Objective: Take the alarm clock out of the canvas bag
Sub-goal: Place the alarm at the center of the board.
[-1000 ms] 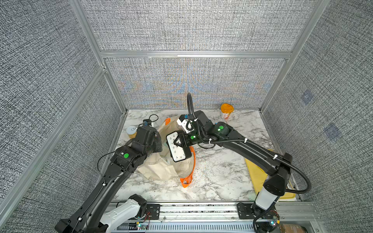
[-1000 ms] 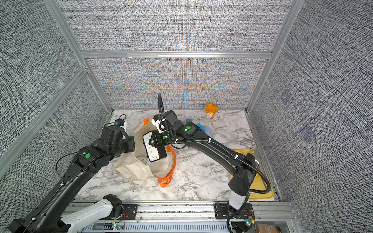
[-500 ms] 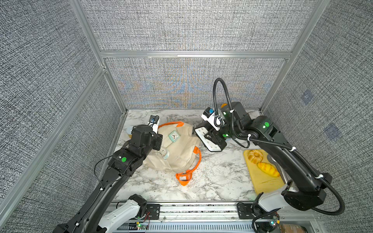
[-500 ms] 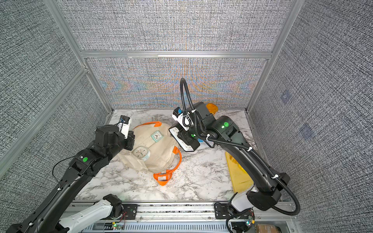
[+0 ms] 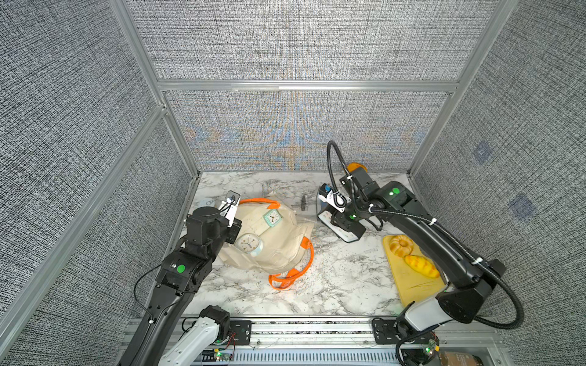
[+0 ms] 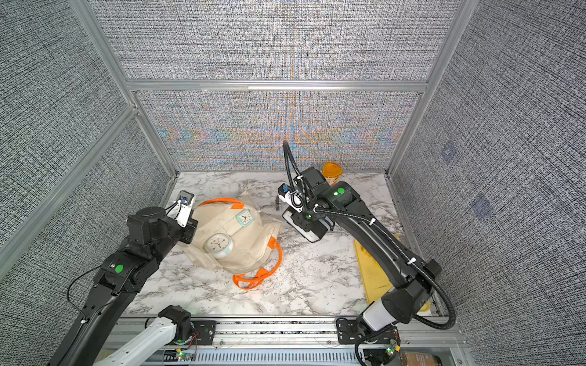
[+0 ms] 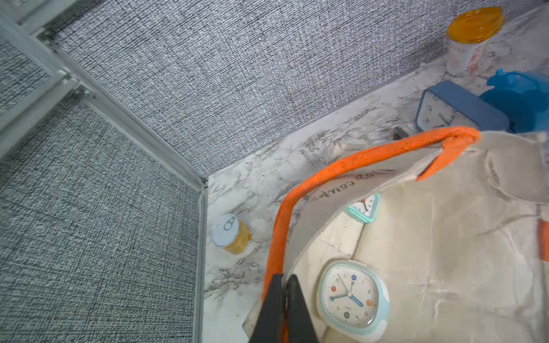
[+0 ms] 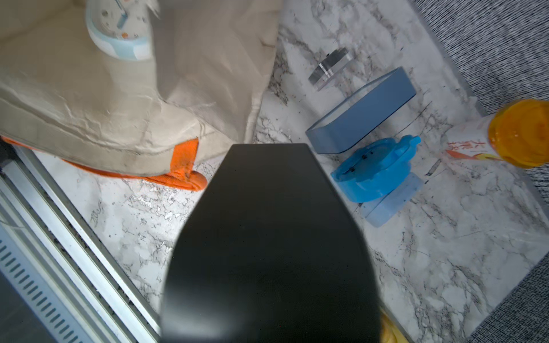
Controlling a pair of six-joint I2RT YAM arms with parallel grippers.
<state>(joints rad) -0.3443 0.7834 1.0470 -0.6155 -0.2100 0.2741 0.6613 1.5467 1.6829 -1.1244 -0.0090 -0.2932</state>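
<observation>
The beige canvas bag (image 5: 279, 250) (image 6: 250, 253) lies on the marble with its mouth held up. My left gripper (image 7: 284, 285) is shut on the bag's orange handle (image 7: 297, 202). A pale blue clock (image 5: 249, 244) (image 7: 352, 298) and a mint clock (image 5: 272, 217) (image 7: 364, 208) show in the bag's mouth. My right gripper (image 5: 339, 218) (image 6: 301, 220) is to the right of the bag, shut on a flat black alarm clock (image 5: 344, 229) (image 8: 267, 237) with a white face, held above the marble. The clock hides that gripper's fingers in the right wrist view.
A blue square clock (image 8: 365, 115), a blue round thing (image 8: 374, 166) and a small metal block (image 8: 328, 66) lie behind the right gripper. An orange-lidded cup (image 6: 332, 171) stands at the back wall, a tin can (image 7: 231, 234) at the back left. A yellow board (image 5: 412, 285) with bread is on the right.
My right arm has swung from over the bag to the right, carrying the black alarm clock clear of it. The bag has settled flatter. My left gripper has kept hold of the handle.
</observation>
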